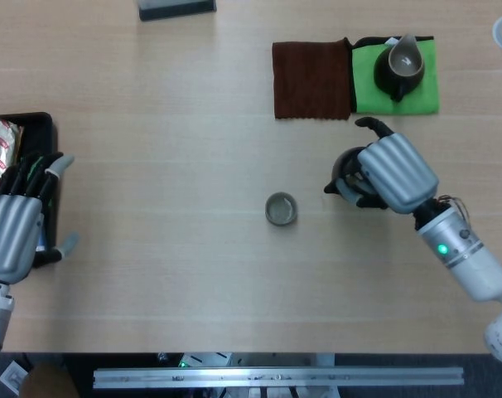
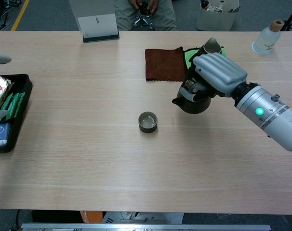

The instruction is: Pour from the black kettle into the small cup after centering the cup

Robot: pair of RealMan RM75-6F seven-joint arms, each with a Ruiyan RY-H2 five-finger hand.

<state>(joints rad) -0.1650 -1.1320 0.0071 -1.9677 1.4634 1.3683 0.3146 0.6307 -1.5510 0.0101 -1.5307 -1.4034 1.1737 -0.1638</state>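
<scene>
- The right hand (image 1: 396, 172) (image 2: 215, 74) was wrapped around the black kettle (image 1: 349, 176) (image 2: 193, 100), fingers curled over its top, right of centre in both views.
- The kettle sat roughly level in that grip, its spout pointing toward the left of the frame; whether its base touched the bench (image 1: 168, 249) (image 2: 88, 159) I could not tell.
- The small cup (image 1: 281, 209) (image 2: 147, 121) stood upright on the bench near the middle of the frame, to the left of the kettle and a little lower, apart from the spout.
- Behind the hand, toward the upper right, a brown cloth (image 1: 311, 80) (image 2: 165, 64) lay flat, with a green cloth (image 1: 417, 79) (image 2: 188, 58) just beside it on its right.
- A second dark pot (image 1: 399, 66) (image 2: 209, 45) stood on the green cloth; in the chest view the hand hid most of it.
- The left hand (image 1: 13, 232) hung at the far left edge of the head view, holding nothing, its fingers extended toward a black tray (image 1: 42, 124) (image 2: 21, 103).
- The tray held packets, a foil one (image 1: 2, 145) at its upper end.
- A pale bottle (image 2: 268, 38) stood at the upper right of the chest view, and a card stand (image 2: 99, 26) at the upper left of centre.
</scene>
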